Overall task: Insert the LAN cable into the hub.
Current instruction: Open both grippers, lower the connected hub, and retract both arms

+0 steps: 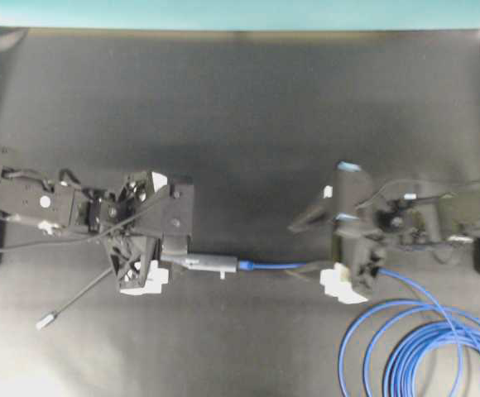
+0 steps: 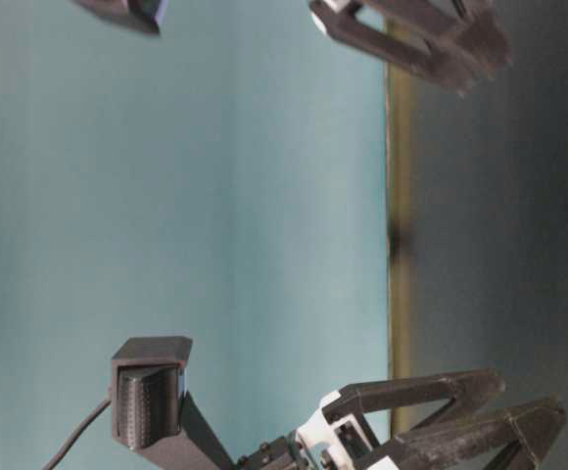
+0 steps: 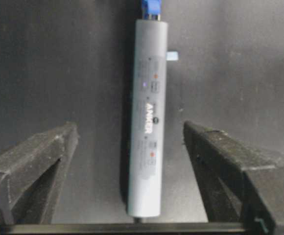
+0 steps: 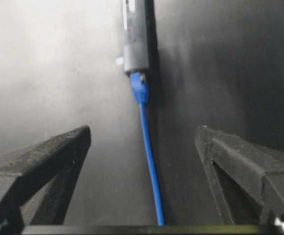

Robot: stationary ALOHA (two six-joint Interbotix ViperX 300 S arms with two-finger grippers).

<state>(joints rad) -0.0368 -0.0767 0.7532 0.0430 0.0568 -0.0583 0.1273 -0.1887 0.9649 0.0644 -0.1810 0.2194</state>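
Table [image 1: 248, 107]: matte black surface, filling most of the overhead view, with faint pale glare on its left part in the right wrist view. Backdrop wall [image 1: 240, 13]: teal, running along the table's far edge; in the table-level view it fills the left and centre. A narrow yellowish strip [image 2: 398, 196] lies between wall and table.

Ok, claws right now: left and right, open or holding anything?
Left claw: open, astride the slim grey bar-shaped hub, not gripping.
Right claw: open, bright-blue LAN cable between, unheld.
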